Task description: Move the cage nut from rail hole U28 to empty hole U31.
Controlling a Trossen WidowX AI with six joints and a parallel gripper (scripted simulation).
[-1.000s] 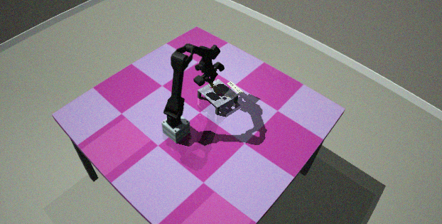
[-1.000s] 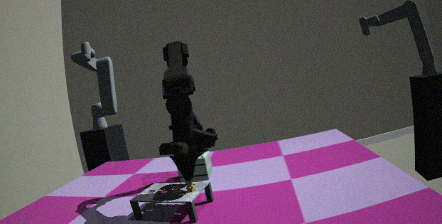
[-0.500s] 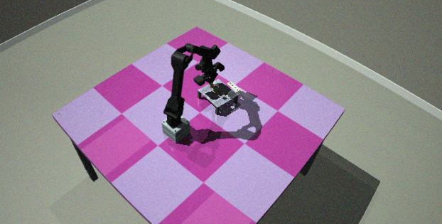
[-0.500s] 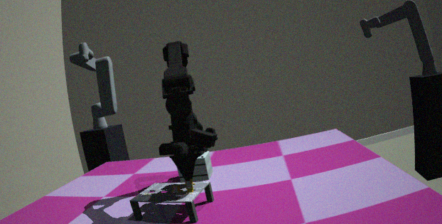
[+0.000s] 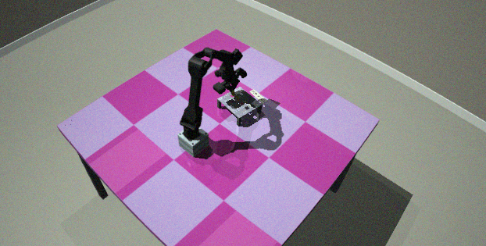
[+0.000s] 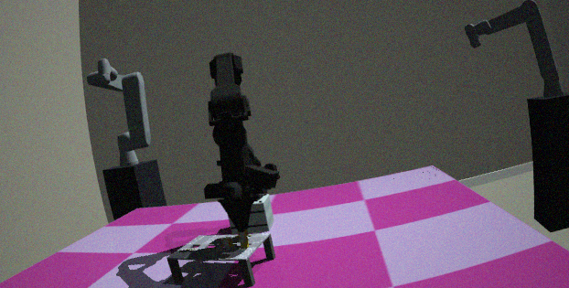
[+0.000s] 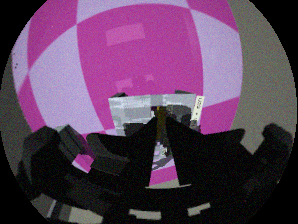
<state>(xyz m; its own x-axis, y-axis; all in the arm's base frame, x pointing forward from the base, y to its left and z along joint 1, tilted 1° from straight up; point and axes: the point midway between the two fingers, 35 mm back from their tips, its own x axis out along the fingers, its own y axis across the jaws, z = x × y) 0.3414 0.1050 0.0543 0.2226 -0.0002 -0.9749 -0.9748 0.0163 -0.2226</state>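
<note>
Checkered in magenta and lilac, with dark legs. Carrying a light rail plate (image 5: 230,108) (image 6: 256,240) (image 7: 131,102) on short dark legs, a small pale label strip (image 5: 256,94) (image 7: 198,108) beside it, and a boxy grey arm base (image 5: 187,144) (image 6: 264,212), apart from the plate.
</note>
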